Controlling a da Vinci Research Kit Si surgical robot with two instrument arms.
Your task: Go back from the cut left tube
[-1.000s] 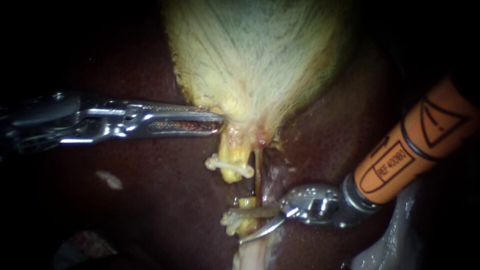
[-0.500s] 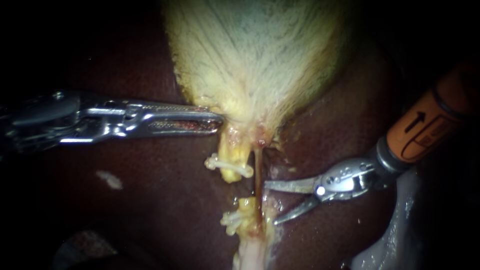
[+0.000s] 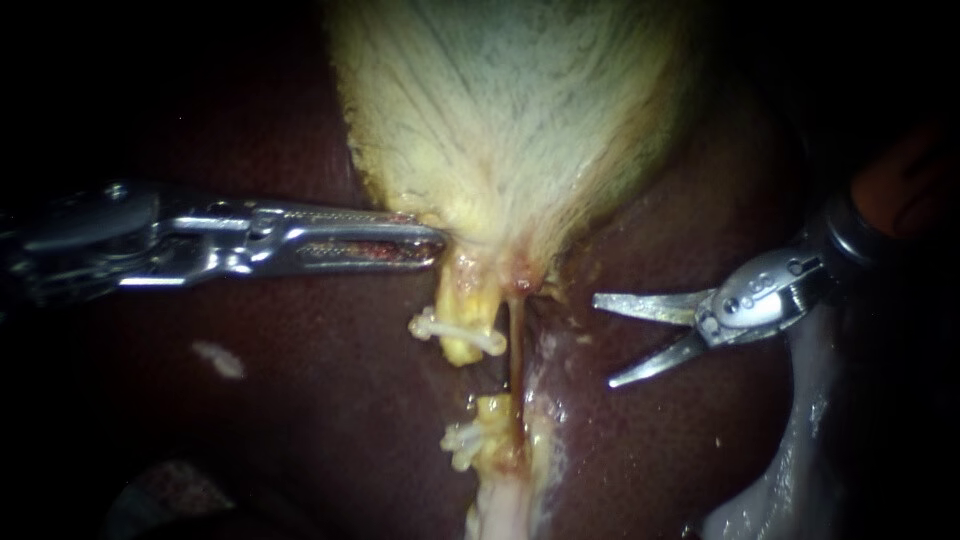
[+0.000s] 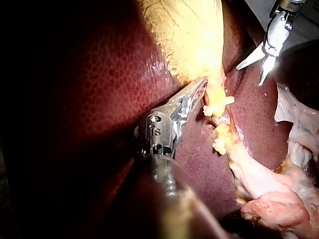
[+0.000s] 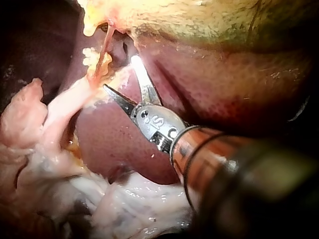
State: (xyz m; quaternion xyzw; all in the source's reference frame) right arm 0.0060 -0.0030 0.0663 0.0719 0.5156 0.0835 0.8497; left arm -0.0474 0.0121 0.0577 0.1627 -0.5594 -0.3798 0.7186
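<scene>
Now clear: blades back off from the cut left tube

Over the past second my right instrument [image 3: 604, 341] has drawn up and to the right. Its two blades stand wide apart and empty, well off the cut left tube [image 3: 468, 335], whose clipped stumps lie parted below the gallbladder [image 3: 510, 120]. My left instrument [image 3: 435, 242] stays clamped on the gallbladder's neck. The retreat looks nearly complete.

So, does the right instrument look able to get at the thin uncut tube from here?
Probably yes: the right instrument sits apart from the tube, tips pointing toward it, with only bare liver between them.
</scene>
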